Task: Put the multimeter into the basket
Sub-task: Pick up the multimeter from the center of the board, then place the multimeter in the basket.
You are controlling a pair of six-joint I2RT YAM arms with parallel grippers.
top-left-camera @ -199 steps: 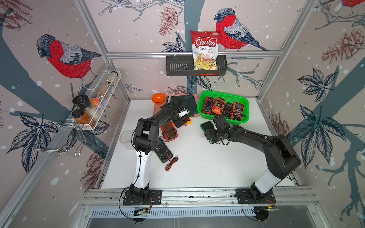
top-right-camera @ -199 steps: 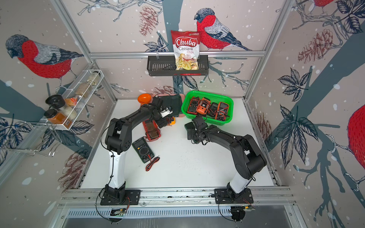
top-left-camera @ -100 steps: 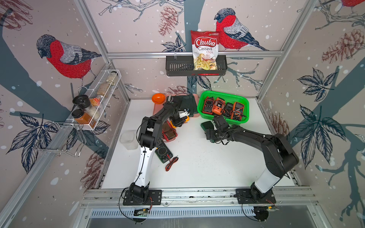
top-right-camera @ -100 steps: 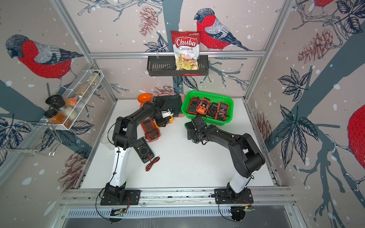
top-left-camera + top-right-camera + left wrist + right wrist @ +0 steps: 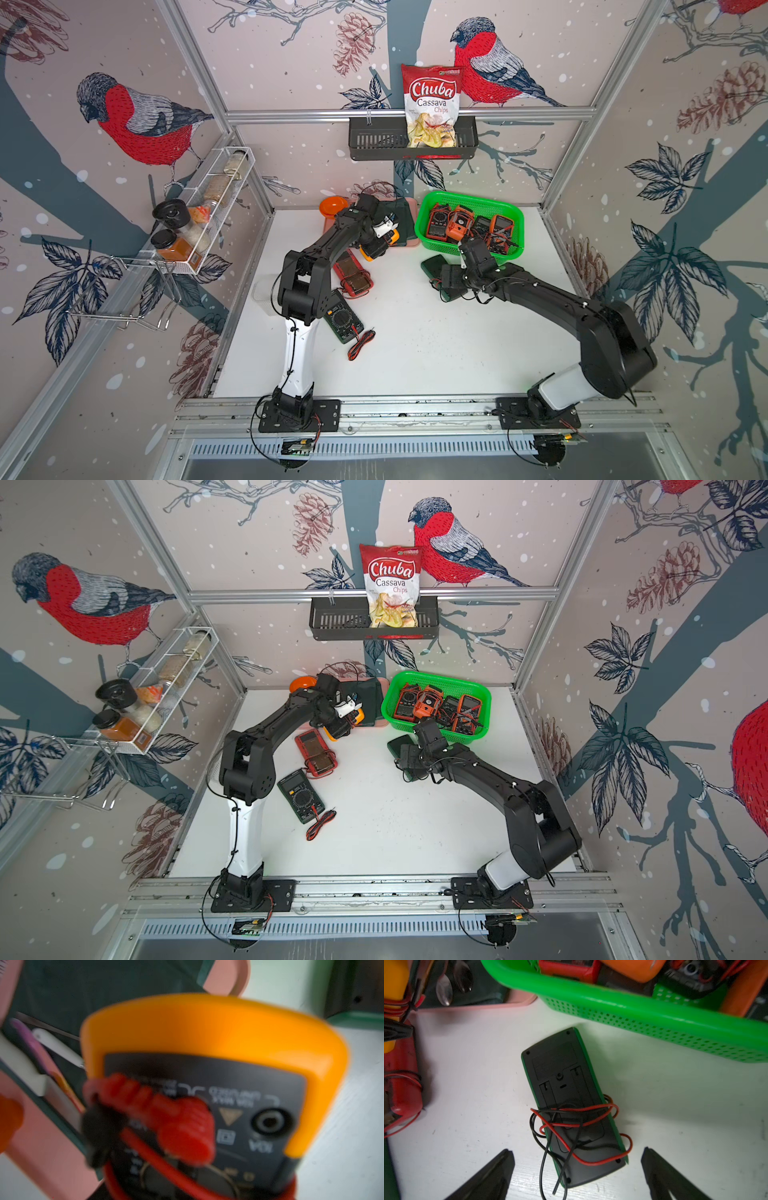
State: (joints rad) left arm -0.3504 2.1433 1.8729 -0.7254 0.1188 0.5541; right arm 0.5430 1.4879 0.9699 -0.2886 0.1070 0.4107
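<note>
While several meters lie in the bright green perforated plastic basket (image 5: 478, 198) at upper centre, my left claw (image 5: 380, 243) is clamped on a yellow-cased multimeter (image 5: 207, 1032) just left of it. My right claw (image 5: 577, 1150) gapes over a green-edged multimeter (image 5: 566, 1084). A red multimeter (image 5: 351, 270) and a dark green multimeter (image 5: 343, 320) wait on the white surface (image 5: 415, 353).

Red and white foil snack bag (image 5: 432, 106) in both top views (image 5: 390, 584), printed "Chuba Cassava Chips", yellow-cased multimeter with dark grey face (image 5: 207, 1028), upside-down "10A" beside a round socket (image 5: 270, 1121), remaining small print too blurred to read
</note>
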